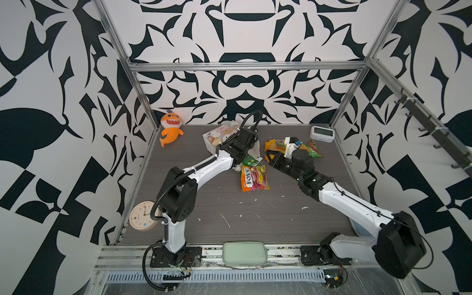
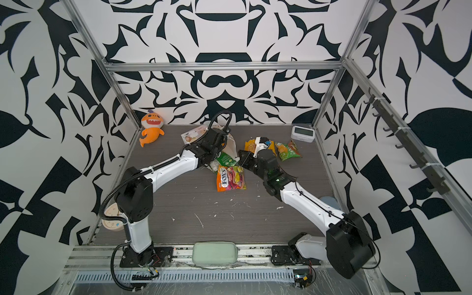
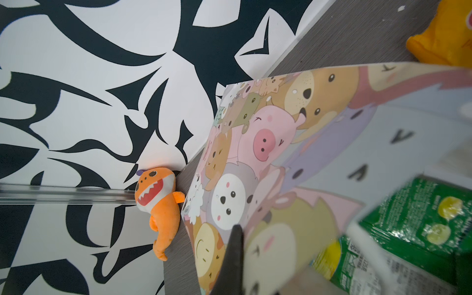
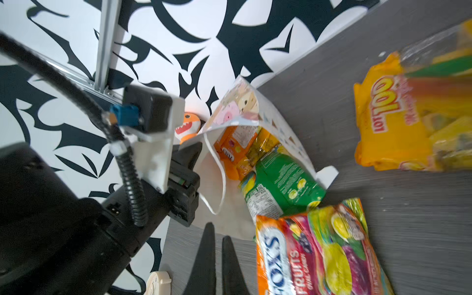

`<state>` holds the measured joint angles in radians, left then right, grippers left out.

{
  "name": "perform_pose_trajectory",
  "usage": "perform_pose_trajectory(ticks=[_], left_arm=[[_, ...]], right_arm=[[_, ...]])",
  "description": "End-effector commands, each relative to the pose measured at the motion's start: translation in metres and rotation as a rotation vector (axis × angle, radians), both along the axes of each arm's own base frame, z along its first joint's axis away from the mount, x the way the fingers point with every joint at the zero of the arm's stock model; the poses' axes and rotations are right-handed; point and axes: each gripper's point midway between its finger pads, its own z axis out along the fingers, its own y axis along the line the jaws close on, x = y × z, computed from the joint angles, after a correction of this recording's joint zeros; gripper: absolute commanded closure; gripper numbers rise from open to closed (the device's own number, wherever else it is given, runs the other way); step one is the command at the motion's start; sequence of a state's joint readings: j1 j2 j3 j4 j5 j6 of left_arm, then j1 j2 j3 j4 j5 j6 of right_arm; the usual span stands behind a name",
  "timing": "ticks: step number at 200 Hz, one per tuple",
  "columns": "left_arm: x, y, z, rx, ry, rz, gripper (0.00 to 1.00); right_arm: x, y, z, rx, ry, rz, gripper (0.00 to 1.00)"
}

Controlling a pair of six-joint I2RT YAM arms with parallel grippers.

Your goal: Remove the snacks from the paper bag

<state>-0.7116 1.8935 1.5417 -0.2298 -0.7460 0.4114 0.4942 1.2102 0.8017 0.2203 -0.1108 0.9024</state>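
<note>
Left hand [image 4: 192,152] pinches the paper bag [image 3: 255,158]; right hand [image 4: 217,231] pressed together, empty
I count three snacks [image 1: 255,178] out; more inside

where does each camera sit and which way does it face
Top views: high at the front, looking down and back over the table; left arm and right arm show whole.
Left wrist: on the left arm, facing the printed side of the paper bag; one finger of the left gripper shows.
Right wrist: on the right arm, facing the bag's open mouth; shut right gripper and left arm show.
Shared: both wrist views catch bag, green packet, plush shark.
</note>
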Motion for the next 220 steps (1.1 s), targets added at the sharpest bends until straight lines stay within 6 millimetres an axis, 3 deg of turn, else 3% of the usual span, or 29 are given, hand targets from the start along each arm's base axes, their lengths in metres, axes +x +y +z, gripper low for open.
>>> perform_pose_trajectory(ticks=[1, 14, 29, 49, 75, 107, 132, 200, 211, 220], left_arm=[[0.003, 0.010, 0.039, -0.059, -0.085, 0.044, 0.96], [0.003, 0.009, 0.039, -0.063, -0.083, 0.038, 0.96], [0.004, 0.008, 0.039, -0.067, -0.083, 0.037, 0.96], [0.004, 0.007, 0.039, -0.070, -0.082, 0.036, 0.96], [0.005, 0.007, 0.039, -0.067, -0.081, 0.034, 0.96], [0.004, 0.007, 0.039, -0.070, -0.081, 0.029, 0.96], [0.004, 0.007, 0.038, -0.067, -0.079, 0.029, 0.96], [0.004, 0.001, 0.037, -0.069, -0.074, 0.020, 0.96], [0.003, 0.000, 0.036, -0.065, -0.071, 0.018, 0.97], [0.003, 0.001, 0.037, -0.064, -0.073, 0.020, 0.97]], right_arm=[[-0.008, -0.020, -0.015, -0.077, 0.032, -0.013, 1.00], [-0.011, -0.027, -0.021, -0.123, 0.039, -0.016, 1.00], [-0.015, -0.027, -0.035, -0.188, 0.069, 0.010, 0.73], [-0.017, -0.020, -0.065, -0.239, 0.152, 0.076, 0.56], [-0.021, -0.022, -0.108, -0.231, 0.275, 0.136, 0.46], [-0.028, -0.039, -0.154, -0.285, 0.401, 0.177, 0.43], [-0.030, -0.035, -0.172, -0.302, 0.440, 0.276, 0.43], [0.000, -0.012, -0.190, -0.200, 0.381, 0.383, 0.43], [0.003, -0.005, -0.188, -0.161, 0.365, 0.407, 0.48], [0.005, -0.001, -0.188, -0.141, 0.364, 0.421, 0.59]])
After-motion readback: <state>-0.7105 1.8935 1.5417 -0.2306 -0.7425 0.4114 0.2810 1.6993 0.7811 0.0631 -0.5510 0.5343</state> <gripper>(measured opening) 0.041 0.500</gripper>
